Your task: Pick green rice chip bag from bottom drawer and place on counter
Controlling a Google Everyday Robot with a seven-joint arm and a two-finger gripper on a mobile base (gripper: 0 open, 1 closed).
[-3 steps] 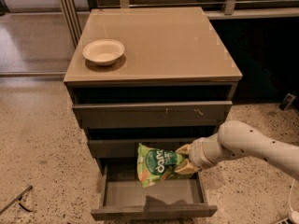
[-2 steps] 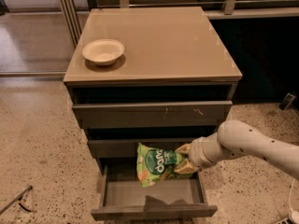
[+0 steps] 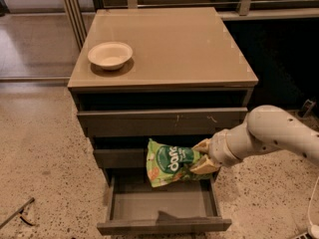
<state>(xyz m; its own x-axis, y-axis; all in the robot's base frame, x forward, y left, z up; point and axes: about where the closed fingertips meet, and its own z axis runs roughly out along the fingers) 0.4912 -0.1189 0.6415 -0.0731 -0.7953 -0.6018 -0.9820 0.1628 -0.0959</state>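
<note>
Right now the pincer [image 3: 200, 156] sits at the right side of the drawer cabinet, just above the open bottom drawer [image 3: 162, 226]. Its two tan fingers [image 3: 202, 145] are clamped on the right end of the green rice chip bag [image 3: 168, 163], one finger above it and one below. The bag hangs in the air and stretches leftward from the grip. Its dark green round logo faces the viewer, and its lower left corner droops toward the drawer's grey inside; whether it touches there cannot be told. The bag is level with the front of the middle drawer [image 3: 119, 158] and covers part of it. The bottom drawer is drawn far out toward the near side. The white arm [image 3: 271, 133] reaches in from the right, its thick rounded segment near the cabinet's right edge. Above, the glossy beige desk [image 3: 169, 39] carries a pale bowl [image 3: 110, 55] close to its near left corner, well apart from the bag. Speckled floor [image 3: 42, 148] lies around the cabinet.
</note>
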